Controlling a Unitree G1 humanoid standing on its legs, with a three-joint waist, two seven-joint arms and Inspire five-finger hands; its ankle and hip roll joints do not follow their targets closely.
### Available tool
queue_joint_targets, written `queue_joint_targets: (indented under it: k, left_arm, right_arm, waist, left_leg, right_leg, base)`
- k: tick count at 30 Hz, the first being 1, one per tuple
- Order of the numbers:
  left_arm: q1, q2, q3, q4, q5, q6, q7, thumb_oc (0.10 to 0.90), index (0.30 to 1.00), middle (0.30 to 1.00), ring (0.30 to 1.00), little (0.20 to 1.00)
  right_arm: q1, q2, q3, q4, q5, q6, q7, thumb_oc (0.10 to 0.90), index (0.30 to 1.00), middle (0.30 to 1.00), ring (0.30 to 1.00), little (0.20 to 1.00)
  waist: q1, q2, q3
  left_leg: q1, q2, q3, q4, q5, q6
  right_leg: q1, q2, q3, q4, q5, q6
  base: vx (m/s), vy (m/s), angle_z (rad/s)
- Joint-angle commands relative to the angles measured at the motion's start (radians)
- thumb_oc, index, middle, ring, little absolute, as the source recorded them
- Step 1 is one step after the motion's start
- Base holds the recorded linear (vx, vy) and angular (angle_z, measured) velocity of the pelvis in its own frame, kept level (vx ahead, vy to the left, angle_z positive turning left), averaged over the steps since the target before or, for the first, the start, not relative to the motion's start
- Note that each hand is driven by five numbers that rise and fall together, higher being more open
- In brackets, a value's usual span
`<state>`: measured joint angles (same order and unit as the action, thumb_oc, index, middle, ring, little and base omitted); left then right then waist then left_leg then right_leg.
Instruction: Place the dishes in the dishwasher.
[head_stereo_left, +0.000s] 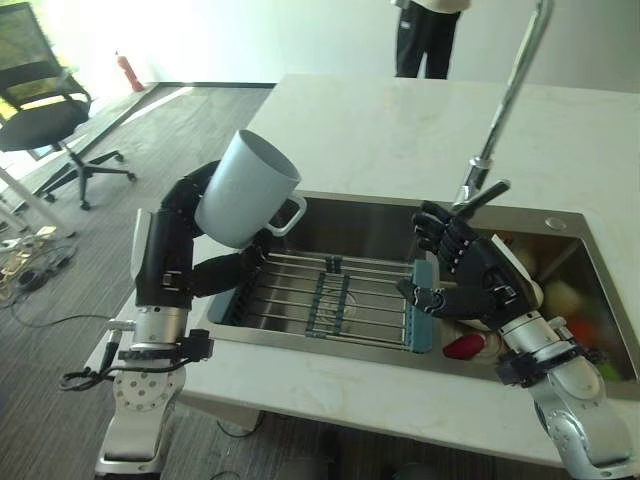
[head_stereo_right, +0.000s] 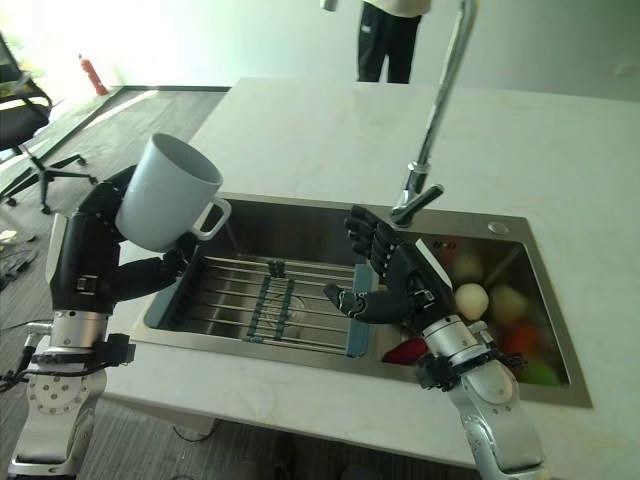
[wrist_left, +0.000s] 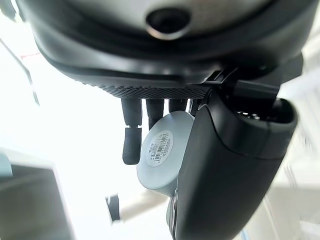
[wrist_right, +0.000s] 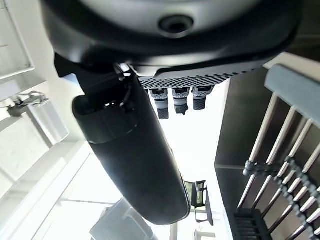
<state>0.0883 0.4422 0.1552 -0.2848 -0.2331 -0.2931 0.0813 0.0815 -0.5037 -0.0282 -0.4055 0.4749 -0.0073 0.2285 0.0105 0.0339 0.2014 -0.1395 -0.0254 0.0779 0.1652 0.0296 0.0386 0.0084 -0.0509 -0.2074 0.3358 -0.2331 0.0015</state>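
Note:
A white mug (head_stereo_left: 245, 190) with a handle is tilted in the air over the left rim of the steel sink (head_stereo_left: 390, 205). My left hand (head_stereo_left: 175, 235) is shut on it, fingers behind its body and thumb below. In the left wrist view the mug's labelled base (wrist_left: 162, 147) sits between the fingers and the thumb. My right hand (head_stereo_left: 480, 270) hovers open over the sink, holding nothing, beside the right end of a wire rack (head_stereo_left: 330, 295) that spans the basin. The right wrist view shows its thumb (wrist_right: 130, 150) and the rack's bars (wrist_right: 280, 165).
The tall faucet (head_stereo_left: 500, 110) rises just behind my right hand. Red, white, orange and green items (head_stereo_right: 500, 320) lie in the sink's right part. White counter (head_stereo_left: 400, 120) surrounds the sink. A person (head_stereo_left: 425, 40) stands beyond it. An office chair (head_stereo_left: 45, 120) is at far left.

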Motion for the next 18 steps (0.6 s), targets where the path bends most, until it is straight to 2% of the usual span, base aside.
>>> queue_joint_targets:
  k: [1, 4, 6, 7, 8, 9, 10, 11, 12, 13, 16, 18]
  left_arm:
    - [-0.054, 0.03, 0.086, -0.119, -0.083, -0.147, 0.04, 0.4, 0.3, 0.3, 0.3, 0.3]
    - [-0.001, 0.003, 0.117, -0.157, -0.114, -0.128, 0.027, 0.4, 0.3, 0.3, 0.3, 0.3]
    - [0.003, -0.003, 0.118, -0.158, -0.145, -0.129, 0.01, 0.4, 0.3, 0.3, 0.3, 0.3]
    - [-0.015, -0.005, 0.107, -0.139, -0.181, -0.144, 0.003, 0.4, 0.3, 0.3, 0.3, 0.3]
    - [-0.025, -0.012, 0.108, -0.133, -0.208, -0.154, 0.009, 0.4, 0.3, 0.3, 0.3, 0.3]
    - [-0.022, -0.023, 0.11, -0.135, -0.217, -0.158, 0.007, 0.4, 0.3, 0.3, 0.3, 0.3]
    - [-0.018, -0.026, 0.111, -0.137, -0.219, -0.162, 0.007, 0.4, 0.3, 0.3, 0.3, 0.3]
    - [-0.01, -0.034, 0.114, -0.143, -0.224, -0.176, 0.01, 0.4, 0.3, 0.3, 0.3, 0.3]
    - [-0.004, -0.04, 0.115, -0.148, -0.234, -0.185, 0.003, 0.4, 0.3, 0.3, 0.3, 0.3]
    - [0.001, -0.046, 0.118, -0.15, -0.242, -0.195, -0.006, 0.4, 0.3, 0.3, 0.3, 0.3]
    - [0.001, -0.052, 0.112, -0.147, -0.262, -0.211, -0.035, 0.4, 0.3, 0.3, 0.3, 0.3]
    - [-0.009, -0.05, 0.098, -0.13, -0.277, -0.213, -0.06, 0.4, 0.3, 0.3, 0.3, 0.3]
  right_arm:
    - [-0.087, 0.052, -0.086, -0.127, 0.066, -0.148, -0.014, 0.8, 0.9, 0.9, 0.9, 0.9]
    - [-0.079, 0.05, -0.085, -0.145, 0.09, -0.14, -0.017, 0.8, 0.9, 0.9, 0.9, 0.9]
    - [-0.065, 0.046, -0.092, -0.146, 0.083, -0.151, -0.04, 0.8, 0.9, 0.9, 0.9, 0.9]
    - [-0.061, 0.032, -0.1, -0.136, 0.081, -0.164, -0.069, 0.8, 0.9, 0.9, 0.9, 0.9]
    - [-0.066, 0.019, -0.108, -0.124, 0.087, -0.176, -0.069, 0.8, 0.9, 0.9, 0.9, 0.9]
    - [-0.067, 0.009, -0.117, -0.116, 0.09, -0.181, -0.063, 0.8, 0.9, 0.9, 0.9, 0.9]
    - [-0.067, 0.003, -0.121, -0.114, 0.093, -0.183, -0.061, 0.8, 0.9, 0.9, 0.9, 0.9]
    - [-0.067, -0.008, -0.132, -0.11, 0.101, -0.187, -0.057, 0.8, 0.9, 0.9, 0.9, 0.9]
    - [-0.066, -0.016, -0.143, -0.105, 0.103, -0.191, -0.056, 0.8, 0.9, 0.9, 0.9, 0.9]
    - [-0.062, -0.019, -0.155, -0.099, 0.103, -0.2, -0.051, 0.8, 0.9, 0.9, 0.9, 0.9]
    - [-0.052, -0.014, -0.168, -0.083, 0.097, -0.228, -0.058, 0.8, 0.9, 0.9, 0.9, 0.9]
    - [-0.049, -0.008, -0.168, -0.069, 0.091, -0.251, -0.071, 0.8, 0.9, 0.9, 0.9, 0.9]
  waist:
    - [0.014, -0.019, -0.058]
    - [0.051, -0.015, -0.041]
    - [0.048, -0.011, -0.024]
    - [0.037, -0.014, -0.01]
    - [0.038, -0.021, -0.006]
    - [0.041, -0.03, -0.007]
    - [0.042, -0.032, 0.001]
    - [0.042, -0.04, 0.003]
    - [0.04, -0.046, 0.009]
    - [0.035, -0.049, 0.012]
    - [0.024, -0.052, 0.013]
    - [0.019, -0.042, 0.004]
  left_leg:
    - [0.067, 0.088, 0.012, 0.135, -0.252, -0.086]
    - [0.038, 0.104, -0.013, 0.135, -0.21, -0.114]
    - [0.012, 0.154, 0.062, 0.135, -0.186, -0.134]
    - [0.034, 0.192, 0.153, 0.135, -0.188, -0.143]
    - [0.048, 0.194, 0.179, 0.135, -0.184, -0.14]
    - [0.07, 0.186, 0.171, 0.135, -0.198, -0.143]
    - [0.068, 0.185, 0.193, 0.135, -0.179, -0.133]
    - [0.092, 0.179, 0.193, 0.135, -0.201, -0.136]
    - [0.105, 0.19, 0.226, 0.135, -0.201, -0.134]
    - [0.114, 0.218, 0.275, 0.135, -0.198, -0.136]
    - [0.126, 0.279, 0.364, 0.135, -0.185, -0.148]
    - [0.13, 0.319, 0.434, 0.135, -0.188, -0.159]
  right_leg:
    - [-0.031, -0.022, -0.045, -0.036, -0.038, 0.059]
    - [-0.02, -0.024, -0.068, -0.036, -0.047, 0.048]
    - [-0.011, -0.038, -0.113, -0.036, -0.052, 0.048]
    - [0.0, -0.061, -0.166, -0.036, -0.054, 0.054]
    - [-0.005, -0.081, -0.193, -0.036, -0.044, 0.055]
    - [-0.002, -0.094, -0.183, -0.036, -0.048, 0.061]
    - [-0.009, -0.105, -0.205, -0.036, -0.027, 0.057]
    - [-0.006, -0.119, -0.198, -0.036, -0.026, 0.067]
    - [-0.007, -0.136, -0.214, -0.036, -0.013, 0.071]
    - [-0.005, -0.156, -0.239, -0.036, -0.003, 0.076]
    - [0.006, -0.19, -0.302, -0.036, 0.009, 0.087]
    - [0.017, -0.223, -0.363, -0.036, 0.026, 0.108]
  base:
    - [-0.01, -0.092, 0.39]
    - [-0.04, -0.047, 0.5]
    - [-0.17, 0.007, 1.44]
    - [-0.27, 0.11, 2.14]
    - [-0.18, 0.179, 1.66]
    - [-0.19, 0.182, 1.99]
    - [-0.06, 0.176, 2.25]
    - [-0.14, 0.19, 1.98]
    - [-0.12, 0.27, 1.07]
    - [-0.18, 0.234, 0.47]
    - [-0.13, 0.19, 1.11]
    - [-0.13, 0.331, 1.08]
